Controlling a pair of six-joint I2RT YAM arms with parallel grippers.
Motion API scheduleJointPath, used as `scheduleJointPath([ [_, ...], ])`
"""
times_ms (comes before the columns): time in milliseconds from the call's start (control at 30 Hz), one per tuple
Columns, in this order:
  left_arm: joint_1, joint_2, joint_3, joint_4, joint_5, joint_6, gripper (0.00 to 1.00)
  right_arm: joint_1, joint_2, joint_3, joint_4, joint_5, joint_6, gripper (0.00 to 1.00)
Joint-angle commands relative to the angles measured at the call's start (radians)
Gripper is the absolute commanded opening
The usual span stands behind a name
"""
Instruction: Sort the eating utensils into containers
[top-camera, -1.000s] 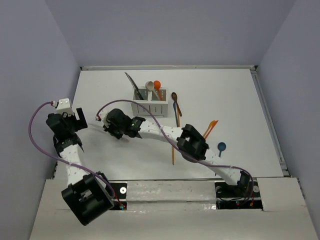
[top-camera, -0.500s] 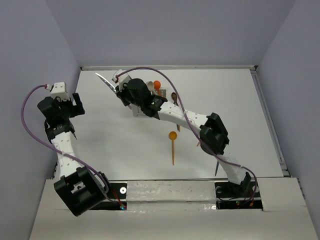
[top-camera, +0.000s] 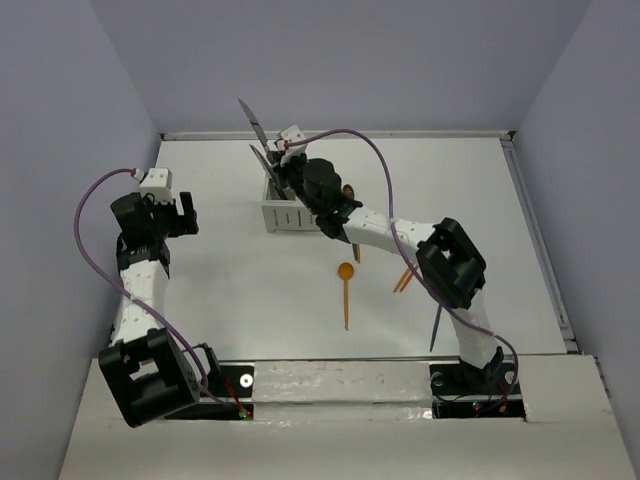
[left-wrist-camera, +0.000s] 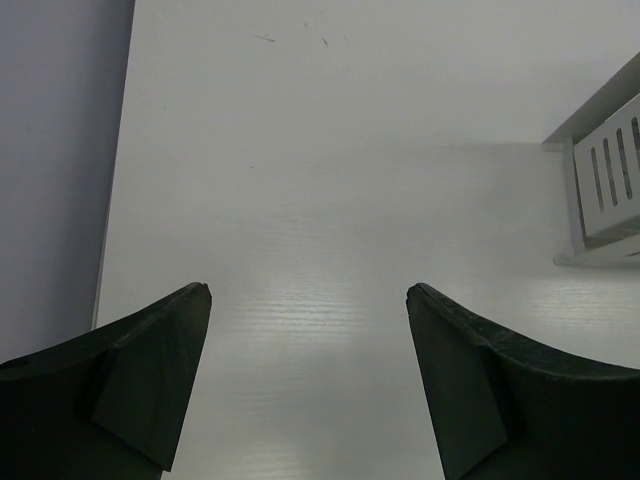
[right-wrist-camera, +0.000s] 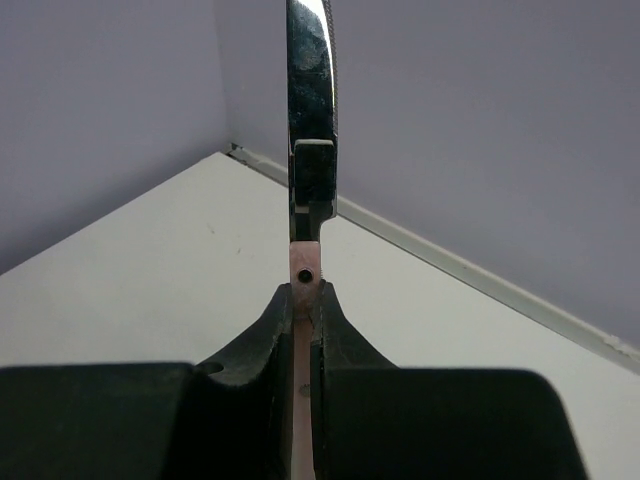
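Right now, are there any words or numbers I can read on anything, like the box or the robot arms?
None: no word, number or sign can be read in any view.
The white caddy has only plain slots, no label.
The knife pinched in the right hand shows no brand.

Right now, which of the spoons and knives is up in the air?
The shiny-bladed knife pinched in the right gripper, blade pointing up by the white caddy. The others stand in the caddy or lie on the table, like the orange spoon.
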Motion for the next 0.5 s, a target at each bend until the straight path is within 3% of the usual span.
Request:
scheduleJointPath([
  [0, -0.015, -0.005, -0.025, 0.080, 0.013, 0.021, 0.91, 0.003, 0.049, 0.022, 0.228, 0.049, -0.044, 0.00],
  [467, -0.047, -0.005, -0.055, 0.113, 0.033, 0.027, 0.91, -0.037, 0.163, -0.026, 0.335, -0.027, -0.015, 0.00],
])
